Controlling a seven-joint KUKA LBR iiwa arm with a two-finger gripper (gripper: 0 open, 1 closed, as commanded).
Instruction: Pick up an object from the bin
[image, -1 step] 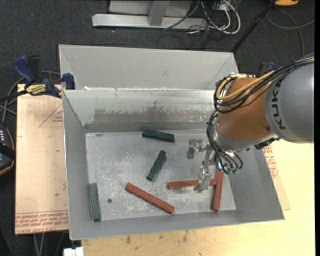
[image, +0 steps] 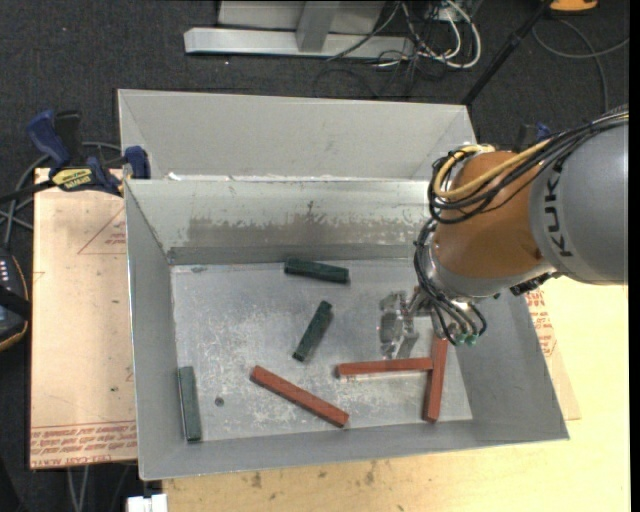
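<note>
The gripper (image: 397, 330) is hanging low over the right half of the grey metal bin (image: 150, 330), under the arm's orange wrist cover (image: 480, 230). It is pointing down at the bin floor, and I cannot tell how far open it is or whether it has hold of anything.

Just in front of it, a thin red stick (image: 385, 369) is lying flat, running left to right. Whether the gripper is touching this stick is not clear. At that stick's right end, a shorter red stick (image: 434, 378) is lying at about a right angle to it, so the 2 are forming a sideways T.

A longer red stick (image: 298, 395) is lying slantwise nearer the middle of the front, apart from the other 2. To the gripper's left, a dark green bar (image: 312, 331) is lying tilted on the floor, and another dark green bar (image: 316, 270) is resting close to the back wall. A grey-green bar (image: 188, 403) is lying well apart in the front left corner, along the left wall.
</note>
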